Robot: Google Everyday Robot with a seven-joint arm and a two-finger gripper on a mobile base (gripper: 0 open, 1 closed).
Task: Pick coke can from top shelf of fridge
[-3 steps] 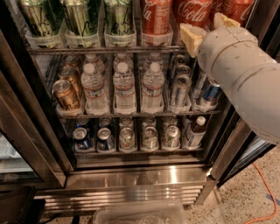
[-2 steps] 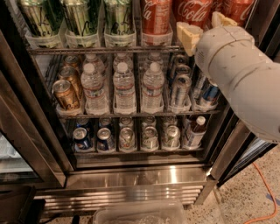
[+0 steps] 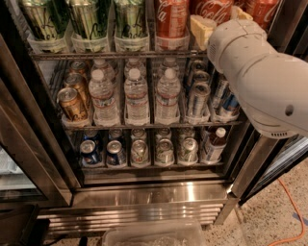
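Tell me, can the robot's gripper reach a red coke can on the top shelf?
Probably yes. The gripper is up at the top shelf, its fingers open on either side of a coke can, with nothing in front of it.

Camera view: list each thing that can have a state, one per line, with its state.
fridge: door open.
coke can: upright on the top shelf, between the fingers.
gripper: open, at the top shelf's right.
water bottles: upright, capped.
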